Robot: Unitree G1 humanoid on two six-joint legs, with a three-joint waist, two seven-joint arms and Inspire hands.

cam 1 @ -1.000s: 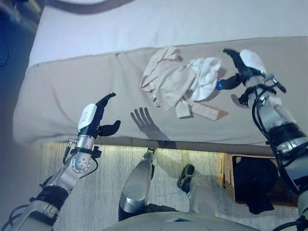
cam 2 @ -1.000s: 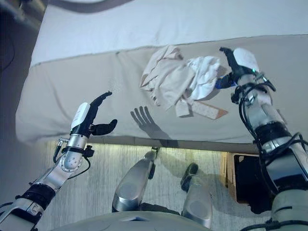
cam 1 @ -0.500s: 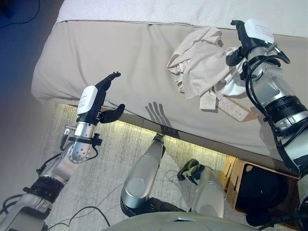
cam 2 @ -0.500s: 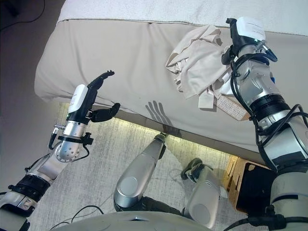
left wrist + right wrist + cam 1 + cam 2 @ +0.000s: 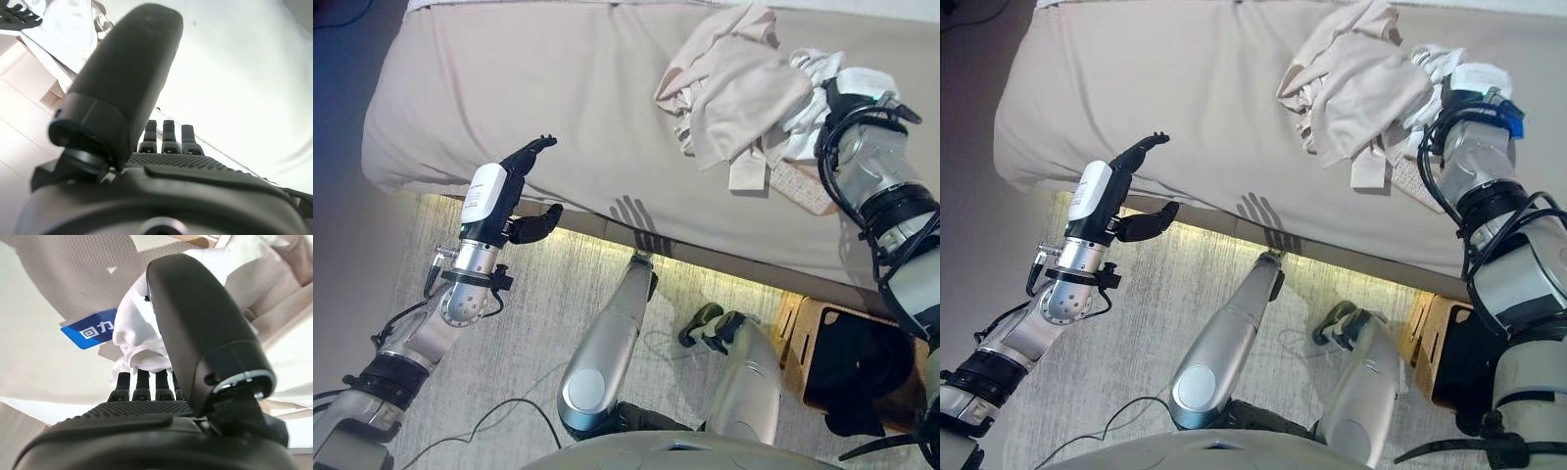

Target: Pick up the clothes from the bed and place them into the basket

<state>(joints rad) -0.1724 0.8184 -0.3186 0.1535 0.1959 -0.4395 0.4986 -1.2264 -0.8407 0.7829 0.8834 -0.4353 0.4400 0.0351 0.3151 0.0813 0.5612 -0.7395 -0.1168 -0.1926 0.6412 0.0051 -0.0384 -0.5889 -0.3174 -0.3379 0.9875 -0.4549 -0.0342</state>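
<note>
A pile of clothes lies on the bed's beige cover (image 5: 558, 88), near its front edge: a beige garment (image 5: 734, 83) and a white garment (image 5: 806, 93) to its right. My right hand (image 5: 858, 86) is pushed into the white garment from the right. In the right wrist view the white garment (image 5: 142, 342) lies between the thumb and palm (image 5: 146, 431). My left hand (image 5: 504, 196) is open and empty, held in the air in front of the bed's front edge; it also shows in the left wrist view (image 5: 166, 171).
A basket (image 5: 795, 323) stands on the floor at the lower right, below the bed's edge, with a dark garment (image 5: 847, 367) in it. A flat light strip (image 5: 800, 186) lies on the bed under the clothes. A pale rug (image 5: 509, 372) covers the floor.
The camera has shifted, so the bed sits higher in view. My right hand has dropped from above the pile into the white garment. My left hand keeps its open pose.
</note>
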